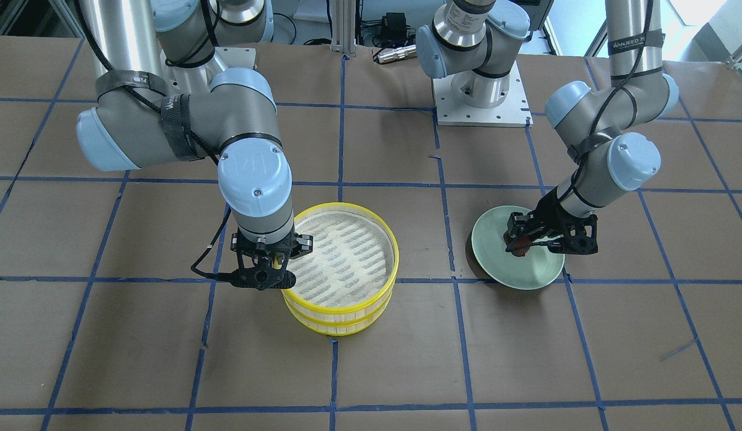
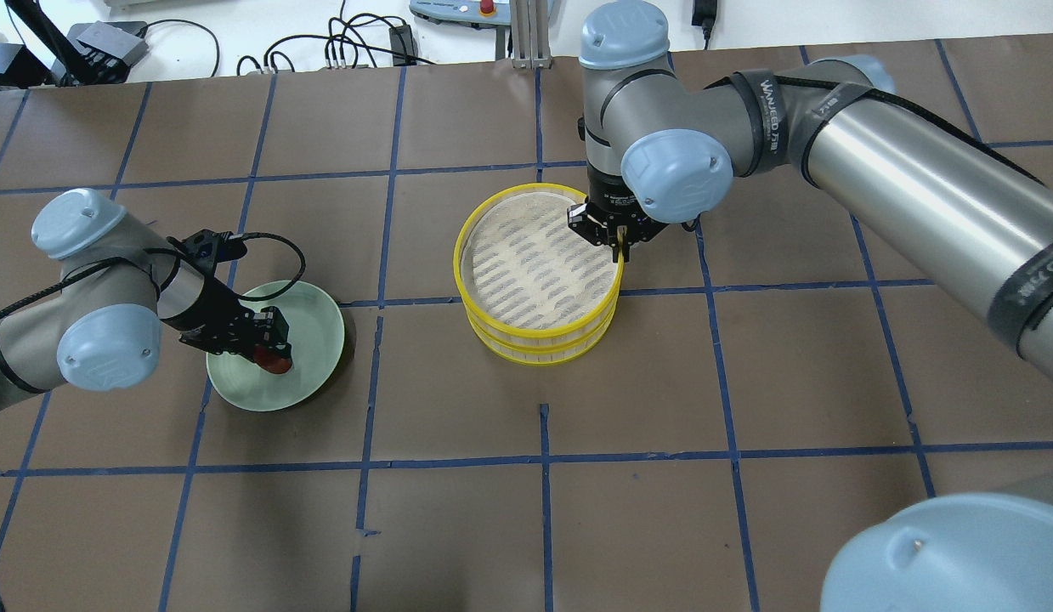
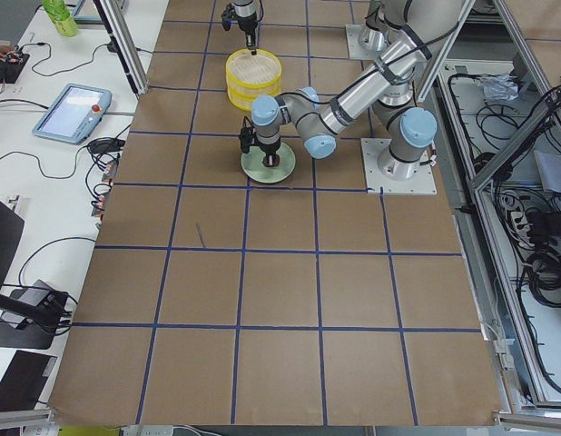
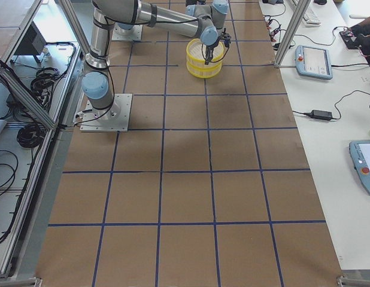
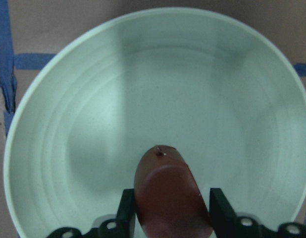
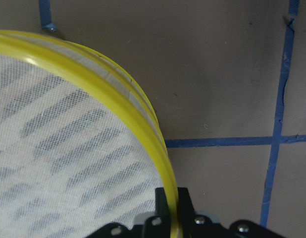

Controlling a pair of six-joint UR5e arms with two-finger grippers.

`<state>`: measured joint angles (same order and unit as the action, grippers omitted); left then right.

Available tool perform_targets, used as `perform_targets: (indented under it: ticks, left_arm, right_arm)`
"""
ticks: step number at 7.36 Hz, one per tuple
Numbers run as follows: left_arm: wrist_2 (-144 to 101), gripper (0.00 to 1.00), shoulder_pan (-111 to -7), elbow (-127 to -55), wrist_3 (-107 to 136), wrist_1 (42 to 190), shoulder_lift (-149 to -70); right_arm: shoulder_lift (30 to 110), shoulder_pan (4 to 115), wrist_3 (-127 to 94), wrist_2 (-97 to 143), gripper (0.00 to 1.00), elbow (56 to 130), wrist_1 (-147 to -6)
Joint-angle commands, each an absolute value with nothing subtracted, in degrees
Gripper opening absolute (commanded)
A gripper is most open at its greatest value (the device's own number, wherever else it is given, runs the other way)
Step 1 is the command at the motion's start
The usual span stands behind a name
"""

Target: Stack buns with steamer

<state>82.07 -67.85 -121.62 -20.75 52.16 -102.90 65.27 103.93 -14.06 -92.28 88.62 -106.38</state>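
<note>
The reddish-brown bun (image 5: 165, 183) is over the robot-side part of the pale green plate (image 5: 93, 99). My left tool (image 5: 172, 206) is closing around its sides, and I cannot tell whether it touches the plate. The yellow steamer (image 2: 492, 340), two tiers stacked, stands on the table (image 2: 747, 382) well apart from the plate. My right tool (image 6: 173, 201) pinches the top tier's rim, one finger inside and one outside.

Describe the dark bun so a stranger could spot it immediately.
Find the pale green plate on the brown gridded table, apart from the yellow-rimmed steamer. The bun is at that plate, between the fingers of the left gripper. Nothing else is on the plate, and the bun is small, oval and reddish-brown.
</note>
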Motion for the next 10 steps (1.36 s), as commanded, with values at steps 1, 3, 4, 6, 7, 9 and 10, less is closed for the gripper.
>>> perform_targets:
  ticks: [1, 3, 4, 6, 7, 9, 10]
  left_arm:
    - [82.4, 0.00, -67.9, -120.8, -19.9, 50.4, -101.9]
    - [82.6, 0.00, -68.8, -119.2, -17.9, 51.0, -100.1]
    - [82.6, 0.00, -69.8, -118.9, -16.2, 51.2, -99.1]
    - [82.6, 0.00, -74.3, -114.2, -9.5, 55.8, -97.9]
    - [82.5, 0.00, -78.7, -109.8, -3.1, 60.1, -97.7]
    - [78.3, 0.01, -91.2, -101.5, 14.3, 63.9, -97.7]
    - [77.0, 0.01, -95.7, -99.3, 21.1, 63.1, -99.0]
  right_arm:
    - [65.2, 103.9, -14.1, -92.4, 0.31, 89.0, -106.5]
    - [65.3, 103.9, -14.0, -92.4, 1.00, 89.7, -106.5]
    - [65.9, 103.8, -13.9, -91.9, 1.00, 89.1, -106.4]
    - [71.7, 100.7, -12.1, -91.2, 1.00, 88.2, -105.0]
    - [76.8, 98.1, -10.6, -89.8, 1.00, 87.7, -98.9]
    - [86.5, 93.5, -6.4, -88.0, 1.00, 87.1, -88.6]
    - [89.8, 92.6, -3.7, -88.2, 1.00, 87.3, -86.7]
